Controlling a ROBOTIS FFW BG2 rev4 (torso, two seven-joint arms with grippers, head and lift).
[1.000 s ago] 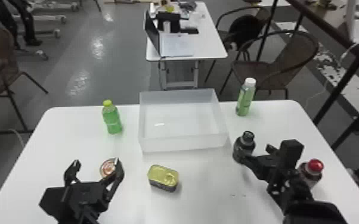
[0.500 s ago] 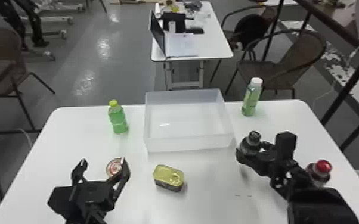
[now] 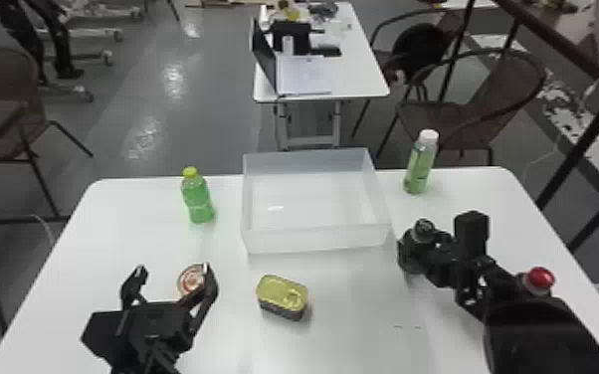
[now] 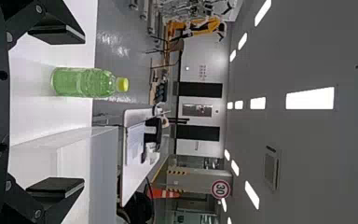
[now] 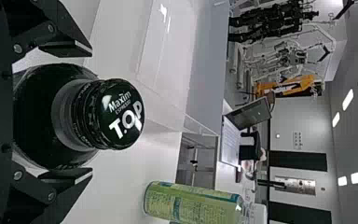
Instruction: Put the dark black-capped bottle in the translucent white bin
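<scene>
In the head view the dark black-capped bottle point(image 3: 413, 248) stands on the right half of the table, with my right gripper point(image 3: 425, 251) around it. The right wrist view has the bottle point(image 5: 51, 116) between the two fingers of my right gripper point(image 5: 91, 112), which are spread apart with slight gaps beside it. The translucent white bin point(image 3: 316, 238) sits at the table's middle back, left of the bottle. My left gripper point(image 3: 173, 268) is parked open at the front left, near a round tin; in the left wrist view, the left gripper point(image 4: 81, 112) has nothing between its fingers.
A green bottle point(image 3: 197, 201) stands left of the bin and a white-capped green bottle point(image 3: 419, 164) to its right. A yellow-topped can point(image 3: 282, 297) lies in front of the bin, a round tin point(image 3: 192, 280) by the left gripper, and a red-capped bottle point(image 3: 538, 280) beside the right arm.
The right gripper has moved forward and in around the dark bottle, hiding more of it in the head view. The left arm holds its place over the table, while the head view has shifted slightly.
</scene>
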